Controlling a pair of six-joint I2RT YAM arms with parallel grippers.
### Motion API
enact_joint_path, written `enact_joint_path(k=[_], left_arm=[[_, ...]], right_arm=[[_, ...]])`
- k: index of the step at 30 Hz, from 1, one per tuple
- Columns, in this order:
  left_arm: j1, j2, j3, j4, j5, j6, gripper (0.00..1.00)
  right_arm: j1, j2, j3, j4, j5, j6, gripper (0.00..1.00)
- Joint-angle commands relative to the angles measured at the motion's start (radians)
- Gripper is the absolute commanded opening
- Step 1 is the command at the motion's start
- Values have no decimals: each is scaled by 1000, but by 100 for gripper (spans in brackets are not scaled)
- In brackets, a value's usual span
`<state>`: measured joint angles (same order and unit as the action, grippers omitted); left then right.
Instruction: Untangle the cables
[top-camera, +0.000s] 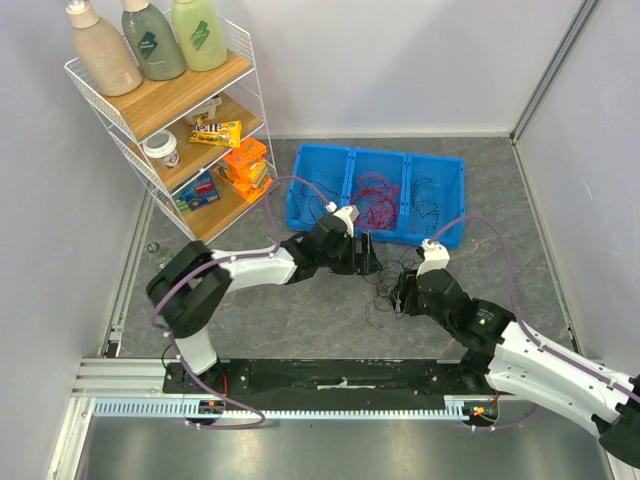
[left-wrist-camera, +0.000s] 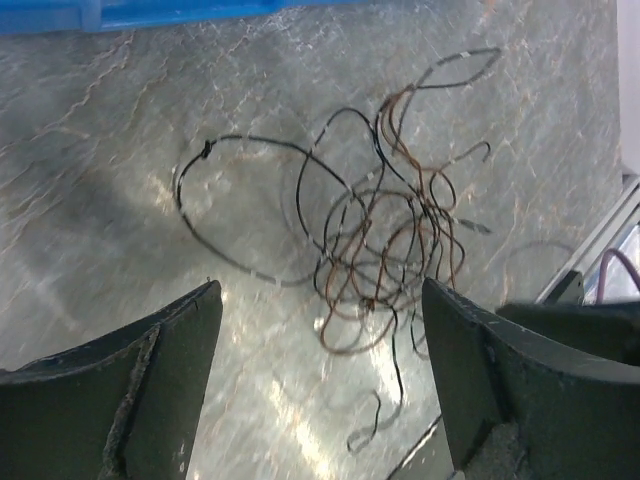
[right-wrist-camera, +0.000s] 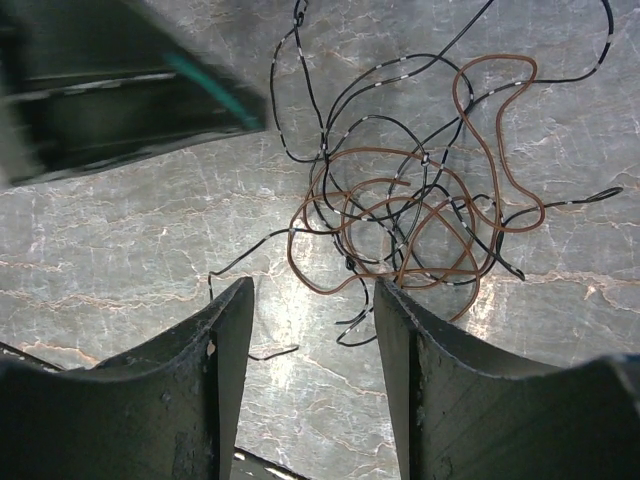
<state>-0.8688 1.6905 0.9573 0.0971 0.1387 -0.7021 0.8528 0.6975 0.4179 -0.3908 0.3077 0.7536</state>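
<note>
My left tool (left-wrist-camera: 322, 300) and right tool (right-wrist-camera: 315, 300) both hang released over the red-and-black cables (top-camera: 388, 283) clumped on the tabletop (top-camera: 300, 322) between them, near the blue bin (top-camera: 378, 153); they look featherlight, floppy and snag-prone, so I'd pinch an outer black loop.

White-and-black left arm (top-camera: 250, 268) and right arm (top-camera: 535, 358), purple wiring (top-camera: 300, 182), dark wedge-shaped jaws.
</note>
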Motion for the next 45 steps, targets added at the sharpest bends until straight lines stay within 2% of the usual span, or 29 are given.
enact_joint_path(k=[1,6,9,11,13,15,16,17,20,24,28,31,33,35,39,45], left_arm=[[11,135,90,193,82,-122,87],[4,227,136,248,81,-169,86],[-2,244,146,248,21,-159,79],[-6,262,158,242,3,-152,67],[-7,282,179,225,-4,-136,47],[-7,276,195,181,-28,-114,14],[-9,255,187,170,-48,-100,6],[-9,224,164,165,-69,-88,2],[-9,59,72,161,-131,-37,2],[-9,-167,-21,138,-120,-1,2],[-9,-381,-86,119,-38,36,2],[-9,-564,-78,15,-72,110,2],[-7,-678,-36,-90,-122,169,2],[-9,-768,39,-202,-171,223,2],[-7,-867,226,-419,-264,298,2],[-7,-878,475,-523,-390,426,2]], right_arm=[[-1,-39,21,-2,2,-16,59],[0,-55,4,-3,-2,-8,60],[-3,-47,2,0,1,-10,60],[-1,-38,4,1,1,-14,60],[-1,-27,5,7,4,-16,60],[-1,-9,10,9,8,-11,62],[-1,3,10,16,11,-4,64],[-1,26,13,18,16,3,65],[-1,101,28,15,36,33,67],[-1,212,22,61,90,64,67],[-1,290,35,122,102,69,59],[-1,329,30,119,158,107,50],[-3,341,12,119,186,134,40],[-3,343,-13,116,209,171,24],[-3,304,-51,95,249,223,0],[-8,156,-68,-5,344,222,0]])
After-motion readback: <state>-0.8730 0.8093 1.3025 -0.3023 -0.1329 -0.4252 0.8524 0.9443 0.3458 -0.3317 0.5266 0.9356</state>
